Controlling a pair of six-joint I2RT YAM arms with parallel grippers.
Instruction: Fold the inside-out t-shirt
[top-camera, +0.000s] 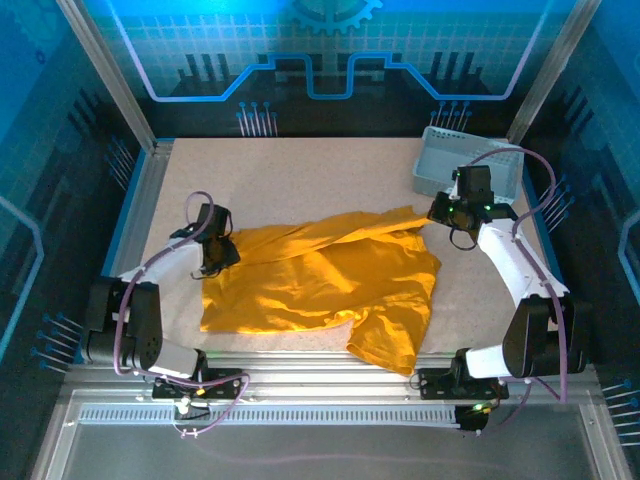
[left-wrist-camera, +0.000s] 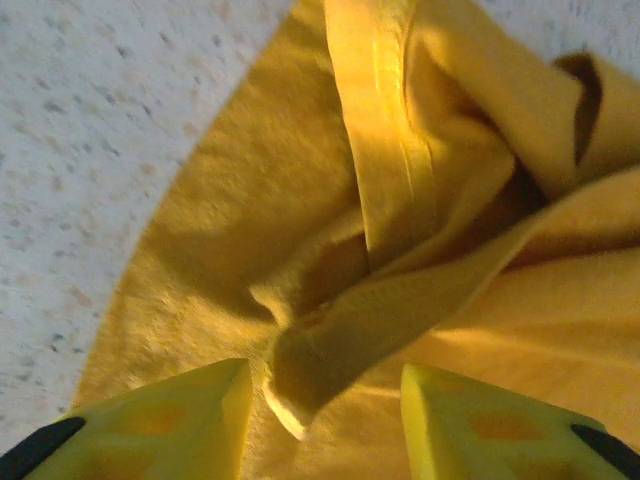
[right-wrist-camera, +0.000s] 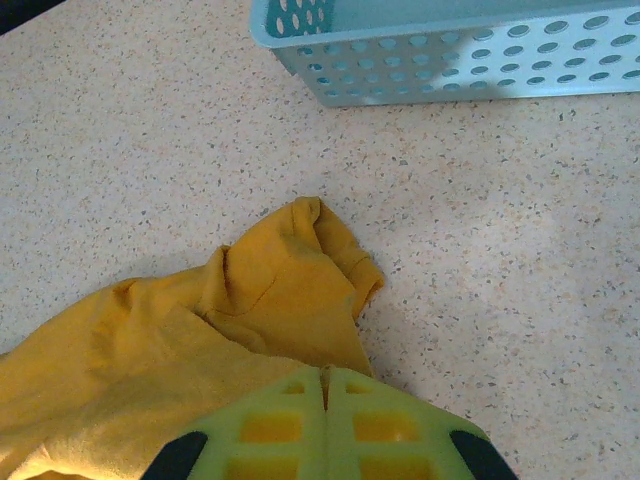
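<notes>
Right claw (right-wrist-camera: 324, 374) pinches a corner of the mustard t-shirt (right-wrist-camera: 150, 350) near the basket (right-wrist-camera: 450, 60); left claw (left-wrist-camera: 325, 372) spread astride a fold.

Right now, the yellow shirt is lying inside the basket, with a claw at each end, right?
No. The shirt lies on the table near the basket, not inside it; the top view shows that. The left claw and right claw are at its ends.
</notes>
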